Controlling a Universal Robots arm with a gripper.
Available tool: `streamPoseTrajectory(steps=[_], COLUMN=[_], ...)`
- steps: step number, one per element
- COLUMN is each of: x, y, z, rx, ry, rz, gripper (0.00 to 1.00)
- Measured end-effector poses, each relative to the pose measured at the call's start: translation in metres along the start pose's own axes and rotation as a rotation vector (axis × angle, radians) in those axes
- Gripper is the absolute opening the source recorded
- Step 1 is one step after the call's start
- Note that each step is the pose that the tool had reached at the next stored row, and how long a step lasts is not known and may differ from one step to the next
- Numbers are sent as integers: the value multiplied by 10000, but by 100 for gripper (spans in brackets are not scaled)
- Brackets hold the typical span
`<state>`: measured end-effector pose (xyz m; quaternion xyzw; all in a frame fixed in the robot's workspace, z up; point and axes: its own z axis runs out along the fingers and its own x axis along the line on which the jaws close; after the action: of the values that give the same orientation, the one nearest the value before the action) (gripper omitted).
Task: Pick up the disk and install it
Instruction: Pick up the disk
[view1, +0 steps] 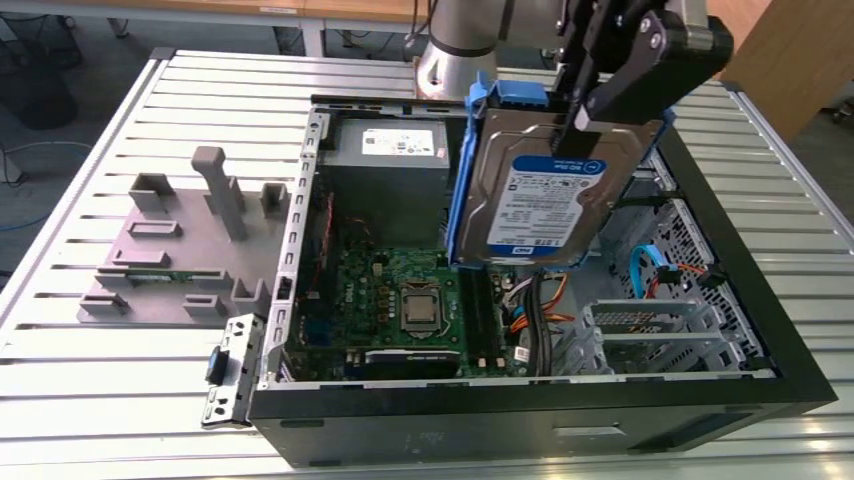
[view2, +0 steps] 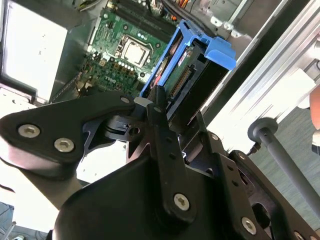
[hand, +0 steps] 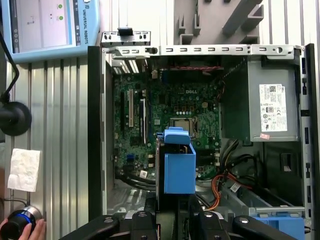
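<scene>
I saw the gripper (hand: 175, 215) clamped on the disk (hand: 179, 167), held edge-on, blue side up, above the motherboard (hand: 150, 115) of the open case (hand: 200, 49). The power supply (hand: 270, 107) sat in one case corner, well apart from the disk.

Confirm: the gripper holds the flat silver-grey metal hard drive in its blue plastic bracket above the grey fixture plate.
Wrong place. The gripper holds the flat silver-grey metal hard drive in its blue plastic bracket above the open black computer case; the grey fixture plate lies beside it. The exterior view shows this.
</scene>
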<state>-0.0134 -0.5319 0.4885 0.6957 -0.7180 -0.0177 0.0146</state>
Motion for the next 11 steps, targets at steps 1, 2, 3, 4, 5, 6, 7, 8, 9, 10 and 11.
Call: streamPoseTrajectory(steps=[1,2,3,4,5,6,7,8,9,10,11], x=[-1,-2,-3,-4,-6,-7,-8,-9,-9,-10,-10], y=[-31,-62,-96,-128,-160,-195,-226,-252,-280,-299,-311], z=[-2,-3,-4,-5,-7,-9,-11,-12,-13,-13,-14], rx=[0,0,0,0,0,-1,-1,-1,-1,-1,-1], ry=[0,0,-1,-1,-1,0,1,1,0,0,-1], rz=[0,0,0,1,1,0,0,0,0,0,0], gripper=[35,35,35,35,35,35,35,35,35,35,35])
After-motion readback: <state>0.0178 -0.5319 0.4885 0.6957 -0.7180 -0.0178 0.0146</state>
